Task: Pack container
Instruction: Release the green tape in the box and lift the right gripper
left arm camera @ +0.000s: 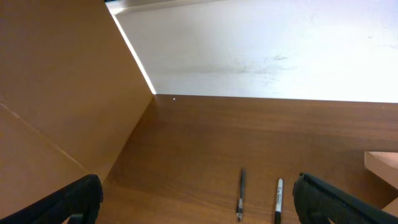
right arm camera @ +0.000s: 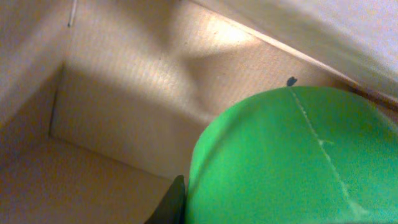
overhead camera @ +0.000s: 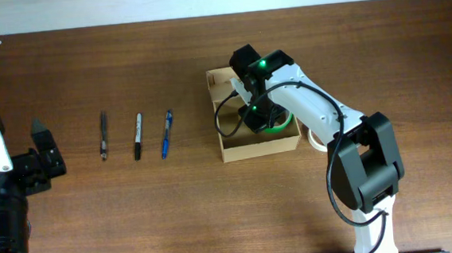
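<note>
Overhead: right gripper (overhead camera: pixel 257 120) is seen inside box (overhead camera: pixel 259 150), well right of pens (overhead camera: pixel 137 136), at green roll (overhead camera: pixel 283 124); its grip cannot be told; left gripper (overhead camera: pixel 48 147) spread. The roll may be dragged out if withdrawn unreleased.

Bright green showing against tan and brown

The container (overhead camera: pixel 259 148) is showing plain tan cardboard, the tape roll (right arm camera: pixel 298 155) is glaring vivid green, and the table (overhead camera: pixel 126 62) is showing brown wood grain under a dark grey pen (overhead camera: pixel 103 135), a black-and-white marker (overhead camera: pixel 138 136) and a blue pen (overhead camera: pixel 166 134).
</note>
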`<state>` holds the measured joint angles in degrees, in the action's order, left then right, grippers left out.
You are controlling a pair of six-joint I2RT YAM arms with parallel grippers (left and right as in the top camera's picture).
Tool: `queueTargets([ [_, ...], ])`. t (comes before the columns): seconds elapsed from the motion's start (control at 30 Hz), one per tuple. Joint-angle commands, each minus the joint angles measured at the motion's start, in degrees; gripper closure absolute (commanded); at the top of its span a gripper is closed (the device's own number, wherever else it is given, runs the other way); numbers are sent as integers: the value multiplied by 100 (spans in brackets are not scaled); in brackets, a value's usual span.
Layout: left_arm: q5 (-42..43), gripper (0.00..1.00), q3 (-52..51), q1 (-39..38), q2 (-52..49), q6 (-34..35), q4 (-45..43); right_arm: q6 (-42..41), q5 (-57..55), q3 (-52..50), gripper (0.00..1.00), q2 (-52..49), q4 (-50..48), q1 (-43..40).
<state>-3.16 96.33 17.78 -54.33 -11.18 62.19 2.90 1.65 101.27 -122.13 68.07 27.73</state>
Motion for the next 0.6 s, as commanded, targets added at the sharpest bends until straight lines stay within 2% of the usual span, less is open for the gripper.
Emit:
queueTargets([
  [0.0, 85, 1, 24, -28, -7, -94, -2, 28, 120, -24, 81, -39, 2, 55],
  [0.1, 85, 1, 24, -28, -7, -96, -2, 31, 118, -24, 64, -39, 0, 94],
  [0.2, 85, 1, 24, -28, -7, -94, -2, 26, 122, -24, 55, -39, 2, 116],
  [0.4, 87, 1, 24, -28, -9, -94, -26, 4, 96, 313, 54, -37, 374, 118],
  [0.57, 92, 1, 24, -28, -55, -94, -44, -136, -142, 1742, 52, 210, 1095, 118],
])
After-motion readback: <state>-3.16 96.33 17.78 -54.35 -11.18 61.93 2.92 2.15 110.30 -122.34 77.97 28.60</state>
